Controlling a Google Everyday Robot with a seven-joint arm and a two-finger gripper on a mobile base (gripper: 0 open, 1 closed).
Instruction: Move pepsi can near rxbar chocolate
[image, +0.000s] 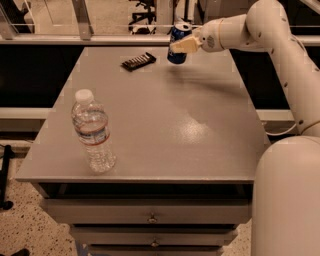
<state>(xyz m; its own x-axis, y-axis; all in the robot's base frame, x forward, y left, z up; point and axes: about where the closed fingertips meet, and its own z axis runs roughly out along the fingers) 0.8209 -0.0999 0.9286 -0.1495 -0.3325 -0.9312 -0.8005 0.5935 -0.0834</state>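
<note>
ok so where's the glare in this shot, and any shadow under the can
Camera view: a soft bright glare patch sits on the table right of centre; a faint darker shadow lies on it beneath the pepsi can, which the end effector holds near the far edge; the water bottle glints slightly.

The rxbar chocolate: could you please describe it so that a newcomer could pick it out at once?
Start at the grey table and look to its far edge, left of the gripper, which holds the pepsi can. The rxbar chocolate lies flat there: thin, dark and rectangular, unlike the round blue can and the tall clear water bottle at the near left.
</note>
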